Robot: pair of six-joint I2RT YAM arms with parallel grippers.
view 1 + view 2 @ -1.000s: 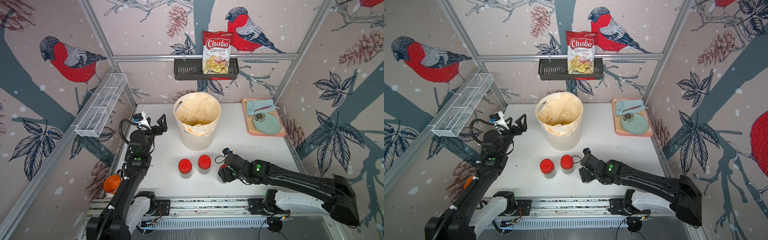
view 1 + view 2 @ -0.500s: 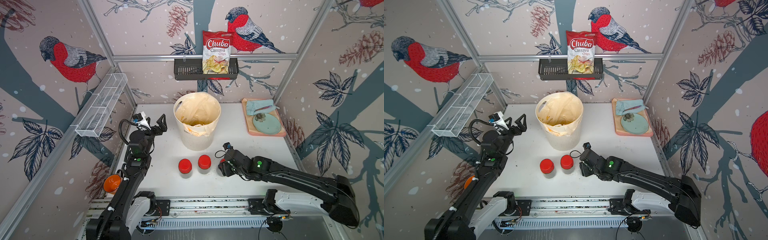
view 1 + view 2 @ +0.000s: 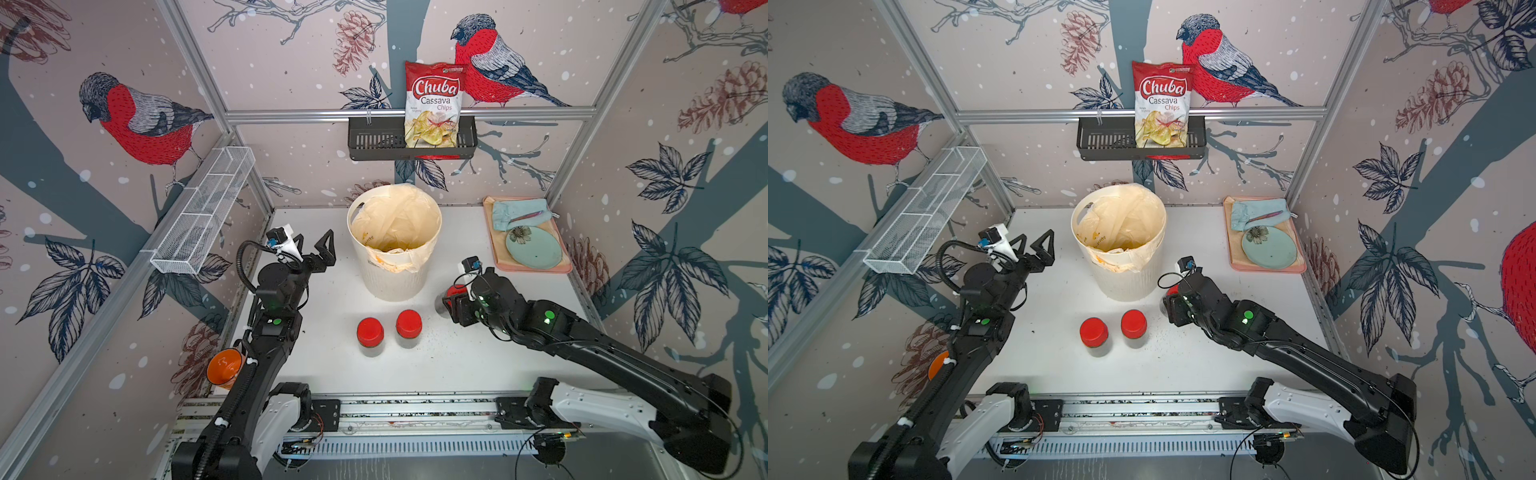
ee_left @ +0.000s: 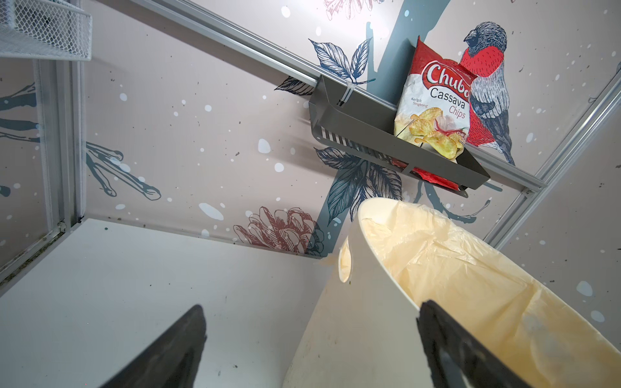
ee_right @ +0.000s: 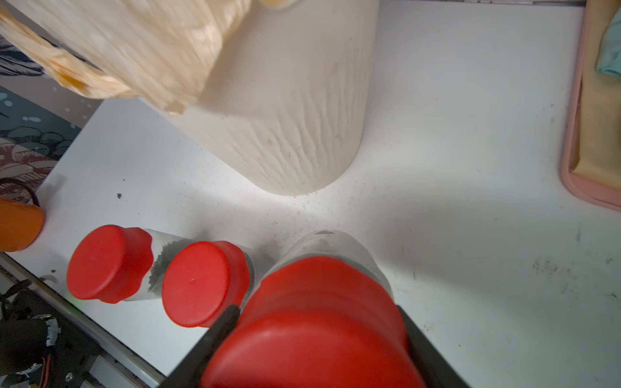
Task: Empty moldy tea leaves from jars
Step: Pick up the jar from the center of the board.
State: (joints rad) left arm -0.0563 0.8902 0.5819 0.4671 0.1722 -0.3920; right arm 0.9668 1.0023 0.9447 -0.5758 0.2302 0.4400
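- In both top views, two jars stood capped, side by side, near the tabletop's front edge, before the bin. The right hand covered a third jar just beside them. The left hand hung by the left edge.
- Left wrist: its fingers were spread and held nothing, with the bin alongside.
- Right wrist: fingers clamped the third jar's red lid, and tea leaves darkened a neighbour. The jar was best kept upright and capped until it was over the liner.

"Chuba Cassava Chips" on chip bag
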